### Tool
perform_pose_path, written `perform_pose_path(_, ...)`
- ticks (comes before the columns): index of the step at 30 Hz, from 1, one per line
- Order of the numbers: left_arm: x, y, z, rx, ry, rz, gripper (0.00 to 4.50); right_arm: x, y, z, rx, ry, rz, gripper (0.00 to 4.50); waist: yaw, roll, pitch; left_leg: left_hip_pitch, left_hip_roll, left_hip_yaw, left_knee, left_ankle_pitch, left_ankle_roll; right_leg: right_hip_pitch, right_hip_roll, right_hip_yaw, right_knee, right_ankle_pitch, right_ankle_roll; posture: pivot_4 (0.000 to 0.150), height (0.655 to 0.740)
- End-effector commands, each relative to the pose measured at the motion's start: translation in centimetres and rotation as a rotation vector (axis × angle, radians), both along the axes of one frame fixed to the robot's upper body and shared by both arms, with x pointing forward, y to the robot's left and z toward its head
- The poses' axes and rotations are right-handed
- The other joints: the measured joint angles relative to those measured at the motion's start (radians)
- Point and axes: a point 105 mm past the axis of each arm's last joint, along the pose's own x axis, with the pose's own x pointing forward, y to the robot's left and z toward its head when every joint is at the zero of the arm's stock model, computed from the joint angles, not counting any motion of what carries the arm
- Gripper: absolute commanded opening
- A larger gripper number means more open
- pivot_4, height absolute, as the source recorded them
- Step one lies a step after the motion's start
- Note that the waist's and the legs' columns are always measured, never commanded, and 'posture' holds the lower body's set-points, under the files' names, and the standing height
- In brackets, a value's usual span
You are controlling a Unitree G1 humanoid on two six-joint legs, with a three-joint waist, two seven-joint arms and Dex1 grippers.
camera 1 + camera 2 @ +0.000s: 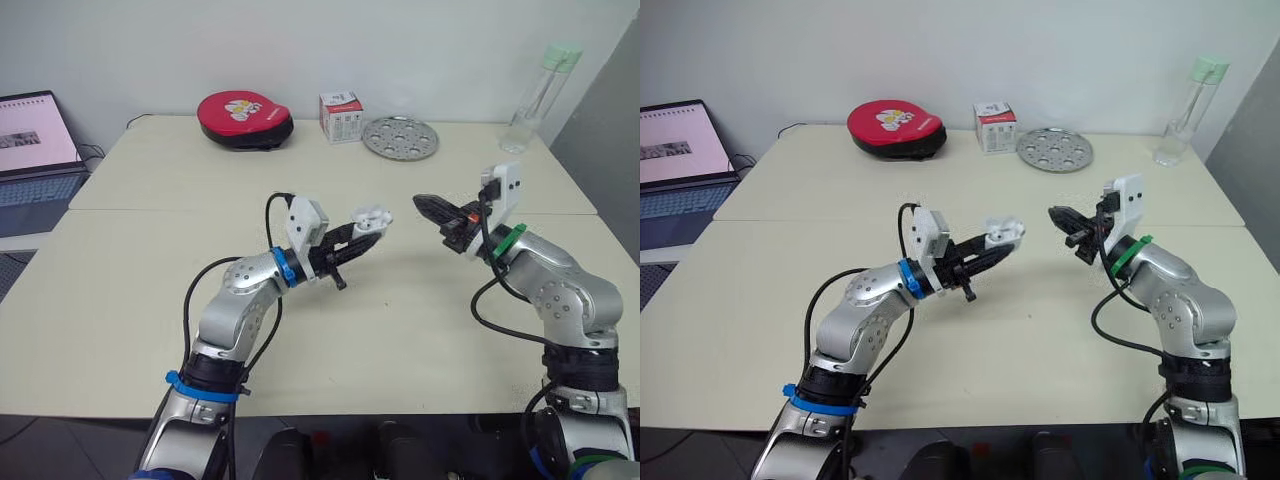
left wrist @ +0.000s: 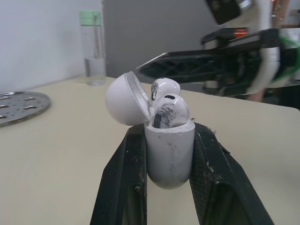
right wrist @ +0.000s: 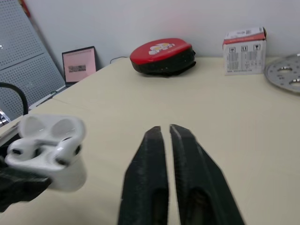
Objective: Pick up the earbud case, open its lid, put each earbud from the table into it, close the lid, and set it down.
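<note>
left gripper (image 1: pixel 360 230) grasping smooth white rounded earbud case (image 2: pixel 169 157) | domed lid (image 2: pixel 123 98) hinged open, two glossy scuffed earbuds (image 2: pixel 169 111) seated | right gripper (image 3: pixel 165 132) clenched

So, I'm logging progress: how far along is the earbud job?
Done: the case is held up in the left pincer, lid open, both earbuds seated inside. In hand: the empty right pincer hovers beside it, shut. Left: close the lid, set the case down.
</note>
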Motion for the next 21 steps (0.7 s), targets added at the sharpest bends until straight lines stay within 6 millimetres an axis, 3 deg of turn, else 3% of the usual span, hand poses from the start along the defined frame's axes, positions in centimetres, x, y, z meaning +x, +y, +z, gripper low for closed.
perform_pose_path(1, -0.3, -0.1, 1.7, -0.017, -0.061, -0.025, 0.77, 0.1, 0.4, 2.2, -0.002, -0.095, 0.02, 0.02, 0.0, 0.0, 0.0, 0.0, 0.0, 0.0, 0.0, 0.0, 0.0, 0.0, 0.0, 0.0, 0.0, 0.0, 0.0, 0.15, 0.74)
perform_pose_path(12, -0.2, 0.2, 1.7, -0.031, -0.064, 0.006, 0.77, -1.2, 0.2, 1.8, 0.012, -0.079, 0.063, 0.02, 0.0, 0.0, 0.0, 0.0, 0.0, 0.0, 0.0, 0.0, 0.0, 0.0, 0.0, 0.0, 0.0, 0.0, 0.001, 0.15, 0.74)
perform_pose_path(15, -0.1, 0.3, 1.8, -0.039, -0.06, 0.015, 0.77, -1.7, 0.3, 2.4, 0.051, -0.092, 0.082, 0.62, 0.0, 0.0, 0.0, 0.0, 0.0, 0.0, 0.0, 0.0, 0.0, 0.0, 0.0, 0.0, 0.0, 0.0, 0.001, 0.15, 0.74)
perform_pose_path(18, 0.0, 0.3, 1.9, -0.05, -0.053, 0.02, 0.77, -2.3, 1.0, 2.8, 0.086, -0.099, 0.118, 1.67, 0.0, 0.0, 0.0, 0.0, 0.0, 0.0, 0.0, 0.0, 0.0, 0.0, 0.0, 0.0, 0.0, -0.001, 0.001, 0.15, 0.74)
perform_pose_path(21, 0.0, 0.4, 1.9, -0.06, -0.042, 0.022, 0.77, -3.2, 1.8, 2.8, 0.12, -0.089, 0.169, 1.81, 0.0, 0.0, 0.0, 0.0, 0.0, 0.0, 0.0, 0.0, 0.0, 0.0, 0.0, 0.0, 0.0, -0.002, 0.003, 0.15, 0.74)
